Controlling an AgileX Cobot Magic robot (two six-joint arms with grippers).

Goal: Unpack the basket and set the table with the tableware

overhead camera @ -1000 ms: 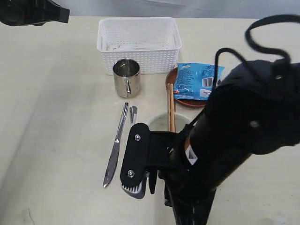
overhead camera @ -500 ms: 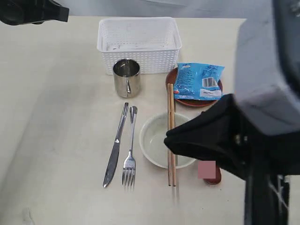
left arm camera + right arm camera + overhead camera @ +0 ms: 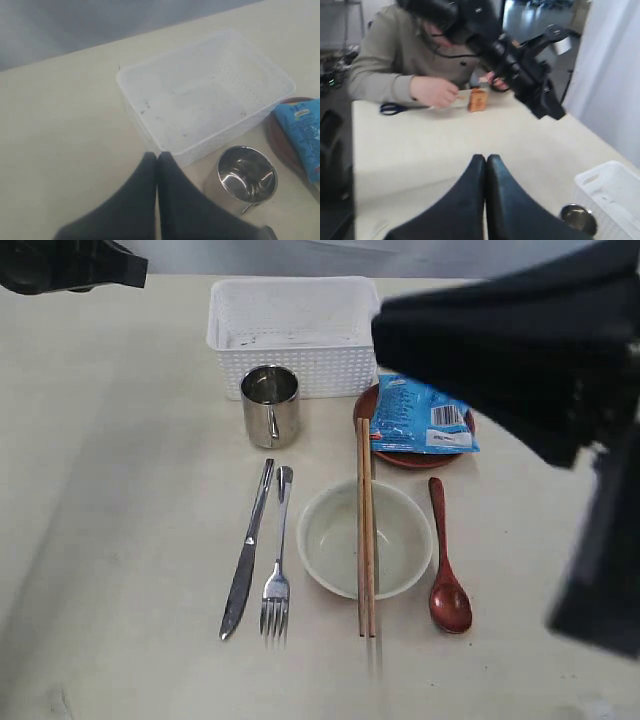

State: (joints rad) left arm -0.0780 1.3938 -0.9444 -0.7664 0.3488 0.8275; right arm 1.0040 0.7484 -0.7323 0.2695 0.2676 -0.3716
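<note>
The white basket (image 3: pixel 300 368) stands empty at the back of the table (image 3: pixel 120 490). In front of it is the steel mug (image 3: pixel 270 405). Knife (image 3: pixel 248 548) and fork (image 3: pixel 277 575) lie side by side left of the cream bowl (image 3: pixel 330 540). The chopsticks (image 3: pixel 365 530) rest across the bowl, and the red-brown spoon (image 3: pixel 446 570) lies to its right. The small plate (image 3: pixel 400 457) sits under a blue snack bag (image 3: pixel 422 415). My left gripper (image 3: pixel 157 156) is shut and empty, above the table near the basket (image 3: pixel 235 131) and mug (image 3: pixel 246 175). My right gripper (image 3: pixel 486 159) is shut and empty, raised high.
My right arm (image 3: pixel 520 350) is a blurred black mass over the table's right back part. My left arm (image 3: pixel 60 265) sits at the back left corner. In the right wrist view a seated person (image 3: pixel 410 60) is at the far table end, with scissors (image 3: pixel 395 107) nearby.
My right arm has swung up from over the bowl toward the back right, uncovering the fork, bowl and spoon. The left arm and the tableware have not moved.
</note>
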